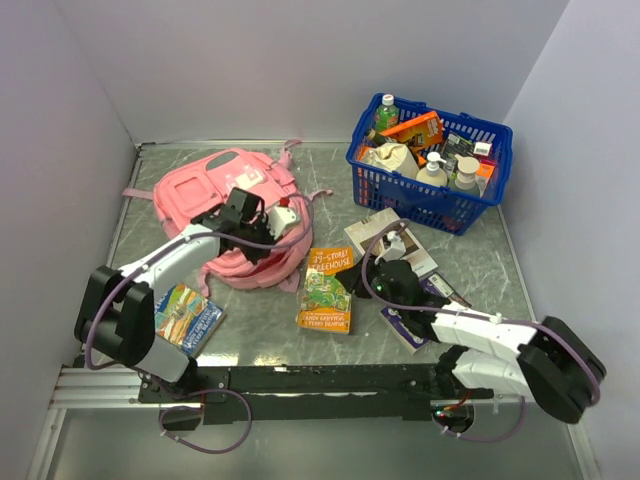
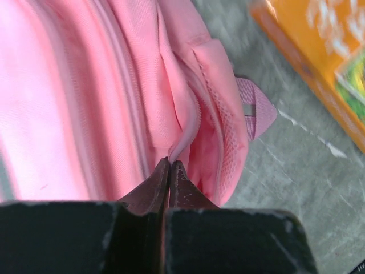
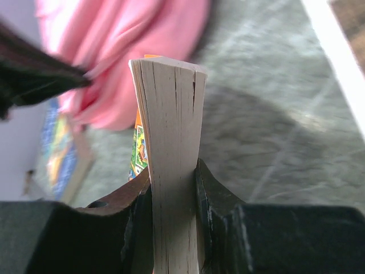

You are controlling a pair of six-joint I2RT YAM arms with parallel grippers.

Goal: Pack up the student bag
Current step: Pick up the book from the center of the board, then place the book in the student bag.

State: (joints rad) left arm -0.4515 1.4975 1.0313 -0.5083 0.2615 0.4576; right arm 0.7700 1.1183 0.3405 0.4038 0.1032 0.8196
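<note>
Left claw is pressed together at a seam of the bag; right claw pinches a book, page edges showing

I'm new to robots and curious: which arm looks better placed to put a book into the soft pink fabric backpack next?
The right, probably: the right gripper clamps a thick pale-paged paperback book, facing the pink backpack. The left gripper is pinched shut on the backpack's fabric.

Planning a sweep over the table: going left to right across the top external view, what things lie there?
blue-covered book → pink student bag → orange book → blue basket
</note>
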